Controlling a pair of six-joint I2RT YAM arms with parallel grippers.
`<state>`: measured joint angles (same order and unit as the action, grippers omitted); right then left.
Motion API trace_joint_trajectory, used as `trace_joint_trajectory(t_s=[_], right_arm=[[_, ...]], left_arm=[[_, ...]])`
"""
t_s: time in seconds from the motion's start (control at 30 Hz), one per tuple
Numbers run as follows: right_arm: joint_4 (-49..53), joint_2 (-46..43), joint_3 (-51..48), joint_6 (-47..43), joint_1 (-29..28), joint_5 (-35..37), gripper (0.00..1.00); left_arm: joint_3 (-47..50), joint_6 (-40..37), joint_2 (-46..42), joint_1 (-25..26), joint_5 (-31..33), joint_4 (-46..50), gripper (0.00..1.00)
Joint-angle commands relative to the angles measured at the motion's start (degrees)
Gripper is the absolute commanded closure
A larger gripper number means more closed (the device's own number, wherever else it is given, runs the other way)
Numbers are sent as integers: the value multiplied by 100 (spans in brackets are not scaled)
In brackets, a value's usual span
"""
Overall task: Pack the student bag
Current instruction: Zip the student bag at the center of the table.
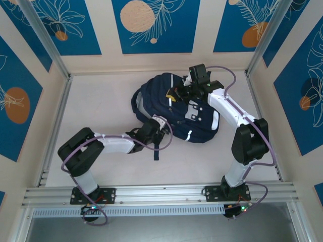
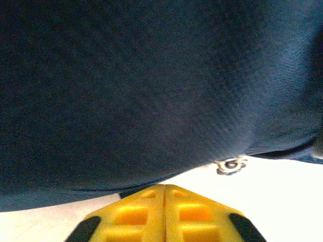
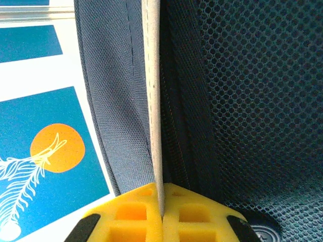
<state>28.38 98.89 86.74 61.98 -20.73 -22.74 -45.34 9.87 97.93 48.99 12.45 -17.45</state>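
The student bag (image 1: 151, 96), a navy backpack with white-grey patches, lies in the middle of the table. My right gripper (image 1: 177, 94) sits over its top. In the right wrist view that gripper (image 3: 162, 189) is shut on a thin grey-white edge strip (image 3: 153, 101) of the bag, with grey fabric on the left and dark mesh lining (image 3: 252, 101) on the right. My left gripper (image 1: 157, 126) is at the bag's near-left edge. In the left wrist view its yellow jaws (image 2: 164, 185) are pressed together with nothing visible between them, tips just under the navy fabric (image 2: 151, 91).
A small metal ring (image 2: 231, 165) sits at the edge of the bag. A black strap (image 1: 156, 148) trails toward the near edge. Aluminium rails (image 1: 161, 194) and blue-patterned walls enclose the table on three sides.
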Motion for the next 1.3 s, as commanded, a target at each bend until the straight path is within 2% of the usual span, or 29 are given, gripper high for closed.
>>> trace_joint_trajectory(t_s=[0.0,0.07,0.2,0.27,0.33,0.53,0.67,0.83,0.97,1.1,1.27], right_arm=[[-150,-392,-10,146,51,-439,100],[-161,-419,51,199,42,-450,100],[-90,-461,270,262,34,-517,100],[-58,-467,366,263,16,-556,100],[-40,-495,406,278,-4,-565,100],[-151,-599,354,436,-25,-630,100],[-261,-656,334,556,-41,-694,100],[-457,-740,243,809,-61,-750,100],[-515,-766,189,897,-82,-781,100],[-610,-768,119,973,-173,-767,100],[-464,-758,126,872,-164,-671,100]], left_arm=[[379,-41,-152,-25,-320,-819,74],[635,-271,-168,-16,-418,-1368,65],[1376,-672,-24,-8,-635,-3126,52],[1593,-884,209,18,-783,-3963,48],[1651,-1066,477,94,-643,-4562,45],[1299,-1032,906,180,-512,-4755,45],[1061,-942,1071,194,-178,-4587,45],[735,-882,1368,190,-120,-4481,46],[555,-915,1465,200,-23,-4468,53],[323,-981,1508,196,241,-4253,79],[310,-986,1433,203,267,-4093,97]])
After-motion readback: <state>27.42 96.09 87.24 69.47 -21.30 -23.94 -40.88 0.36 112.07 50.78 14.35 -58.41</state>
